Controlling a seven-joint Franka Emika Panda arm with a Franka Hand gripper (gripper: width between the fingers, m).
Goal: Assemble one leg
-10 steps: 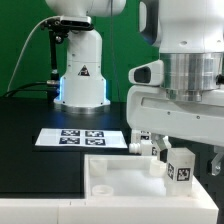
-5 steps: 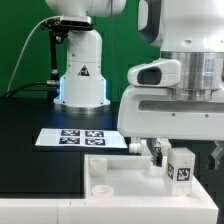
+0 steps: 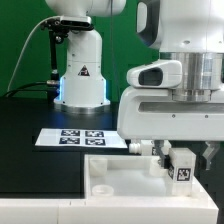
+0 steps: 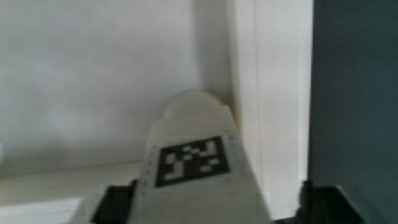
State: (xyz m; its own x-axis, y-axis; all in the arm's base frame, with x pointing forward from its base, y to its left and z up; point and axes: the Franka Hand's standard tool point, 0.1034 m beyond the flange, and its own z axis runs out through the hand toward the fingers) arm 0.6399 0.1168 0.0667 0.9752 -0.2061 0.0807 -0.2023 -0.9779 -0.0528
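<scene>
The leg [image 3: 182,166] is a small white block with a black-and-white tag. It stands upright between my gripper's fingers at the exterior view's right, on the large white tray-like part [image 3: 125,182]. In the wrist view the leg [image 4: 192,160] is between the two dark fingers [image 4: 118,202], which are still closing on it. Its rounded end points at the tray's inner corner, beside the tray's raised wall [image 4: 267,90]. Another small white leg [image 3: 140,147] with a tag lies on the table behind the tray.
The marker board [image 3: 78,138] lies flat on the black table at the exterior view's centre left. The white robot base [image 3: 80,75] stands behind it with a cable on its left.
The gripper has turned in place and its fingers have moved closer together around the leg.
</scene>
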